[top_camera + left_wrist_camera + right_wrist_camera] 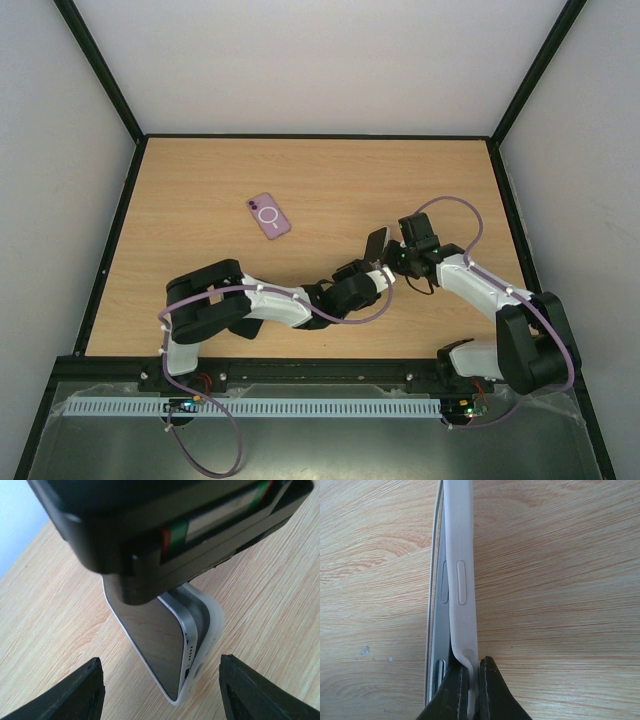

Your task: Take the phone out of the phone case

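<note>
A silver-edged phone (160,645) with a dark screen sits in a white translucent phone case (212,625), held on edge above the wooden table. My right gripper (471,690) is shut on the case's rim (461,580), pulled slightly off the phone's side (440,630). In the top view the pair (376,243) stands mid-table between both arms. My left gripper (162,695) is open, its fingers (75,692) on either side of the phone's lower corner, with gaps on both sides. The right gripper's black body (175,530) hides the phone's upper part.
A purple phone-shaped item (268,215) with a white ring lies flat on the table (200,200), left of centre and further back. Black frame rails border the table on the left, right and far sides.
</note>
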`<state>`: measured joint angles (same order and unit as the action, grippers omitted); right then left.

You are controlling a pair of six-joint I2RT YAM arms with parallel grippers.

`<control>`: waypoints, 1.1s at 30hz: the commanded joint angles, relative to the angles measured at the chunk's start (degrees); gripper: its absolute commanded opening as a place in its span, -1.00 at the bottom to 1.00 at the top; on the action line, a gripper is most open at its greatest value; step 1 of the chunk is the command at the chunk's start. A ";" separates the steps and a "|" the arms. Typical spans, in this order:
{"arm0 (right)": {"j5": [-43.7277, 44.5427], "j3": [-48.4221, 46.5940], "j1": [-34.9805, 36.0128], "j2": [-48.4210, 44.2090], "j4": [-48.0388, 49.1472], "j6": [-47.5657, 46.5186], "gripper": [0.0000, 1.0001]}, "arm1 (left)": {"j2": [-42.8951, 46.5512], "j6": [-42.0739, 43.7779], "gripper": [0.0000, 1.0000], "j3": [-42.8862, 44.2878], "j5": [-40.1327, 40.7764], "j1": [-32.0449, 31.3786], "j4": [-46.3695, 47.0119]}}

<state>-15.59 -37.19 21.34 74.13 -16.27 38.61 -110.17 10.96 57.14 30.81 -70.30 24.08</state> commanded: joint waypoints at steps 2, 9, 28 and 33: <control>-2.12 -2.43 -0.10 1.01 1.71 1.05 -0.96 | -1.56 0.27 0.22 2.09 1.32 1.28 2.18; -1.74 -2.03 -0.10 1.44 1.74 0.16 -0.96 | 1.61 0.36 0.32 -0.03 0.72 1.31 5.77; -4.55 -0.37 -0.12 -1.97 2.31 -0.09 -0.96 | -4.26 5.89 0.06 4.76 7.58 1.20 4.50; -6.08 -0.47 -0.07 -2.34 1.82 -0.03 -0.96 | -6.26 8.47 -0.02 4.27 13.00 1.44 6.85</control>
<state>-18.13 -37.63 21.08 73.87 -15.51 38.89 -114.26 16.47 60.88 36.56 -69.69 29.50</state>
